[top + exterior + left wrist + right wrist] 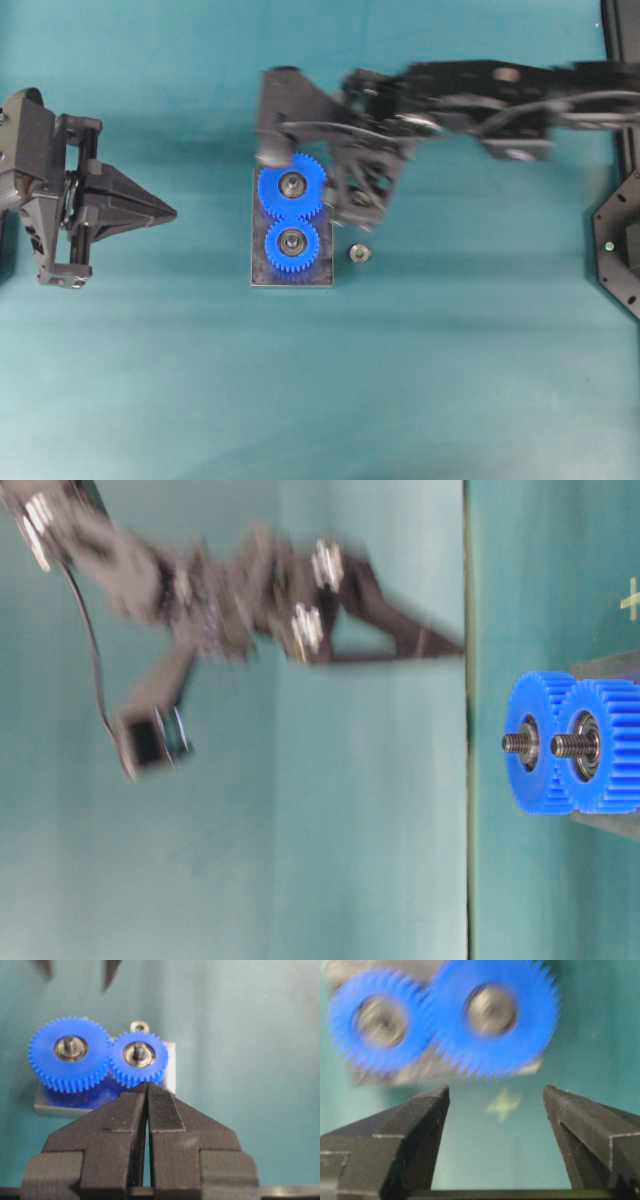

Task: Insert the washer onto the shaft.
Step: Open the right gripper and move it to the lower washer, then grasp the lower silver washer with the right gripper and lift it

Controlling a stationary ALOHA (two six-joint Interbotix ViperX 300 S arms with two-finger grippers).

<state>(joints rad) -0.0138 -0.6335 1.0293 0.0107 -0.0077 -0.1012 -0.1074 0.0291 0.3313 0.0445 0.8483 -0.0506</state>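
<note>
Overhead view: right claw over the upper edge of the plate, blurred, fingers spread; two meshed blue gears directly beneath and just below it; washer flat on the table, below the claw and just right of the plate, touching nothing. Left claw well to the left, tips pressed together, pointing toward the gears.

Table-level view: right arm blurred, raised clear of the gears; a threaded shaft projecting from each gear hub.

Left wrist view: left claw closed tip to tip, empty; gears just beyond the tips; washer behind the smaller gear, at the far plate edge.

Right wrist view: right claw wide, holding nothing; gears blurred ahead of the tips.
</note>
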